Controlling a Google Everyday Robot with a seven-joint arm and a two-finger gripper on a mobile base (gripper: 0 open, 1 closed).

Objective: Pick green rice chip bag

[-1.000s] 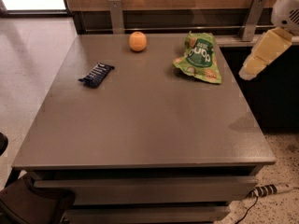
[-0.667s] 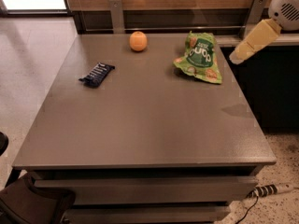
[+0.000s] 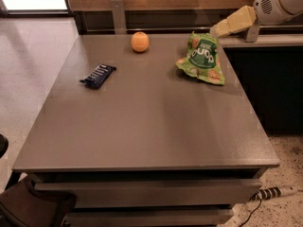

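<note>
Camera view: the tan two-finger gripper [image 3: 218, 29] hangs over the far right edge of the grey flat-topped table [image 3: 151, 126]; whether it is open or closed cannot be told. The crinkled bright green rice chip bag [image 3: 202, 58] lies flat just below its tip. A round orange fruit [image 3: 139, 41] sits well to the gripper's left, and a small dark blue bar wrapper [image 3: 98, 75] lies farther left.
</note>
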